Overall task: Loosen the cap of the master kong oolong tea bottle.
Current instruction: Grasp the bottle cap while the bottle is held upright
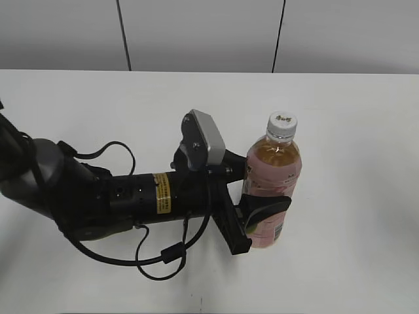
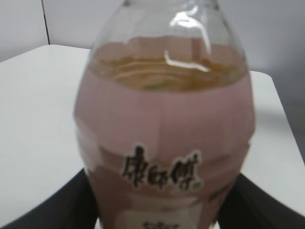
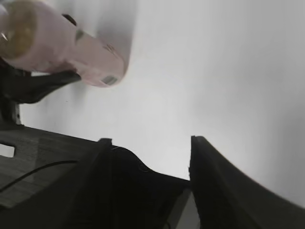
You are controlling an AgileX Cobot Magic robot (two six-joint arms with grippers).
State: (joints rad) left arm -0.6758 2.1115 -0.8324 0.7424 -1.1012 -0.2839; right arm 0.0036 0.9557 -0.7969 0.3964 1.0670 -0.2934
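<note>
Now the left gripper (image 1: 265, 196) clamps the master kong oolong tea bottle (image 1: 273, 186) upright, centre-right of frame — right gripper (image 3: 150, 157) empty, jaws parted, should settle squarely over the white cap (image 1: 282, 122) — then twist.

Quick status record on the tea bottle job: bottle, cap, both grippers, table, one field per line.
bottle: master kong oolong tea bottle upright on the white table, amber tea, pink label
cap: white cap on the neck, nothing touching it
left gripper: left gripper clamped around the bottle's labelled body, fingers on either side
right gripper: right gripper open, holding nothing, up above the table and off to one side of the bottle; out of the exterior view
task state: bottle steadied; cap not yet gripped
</note>
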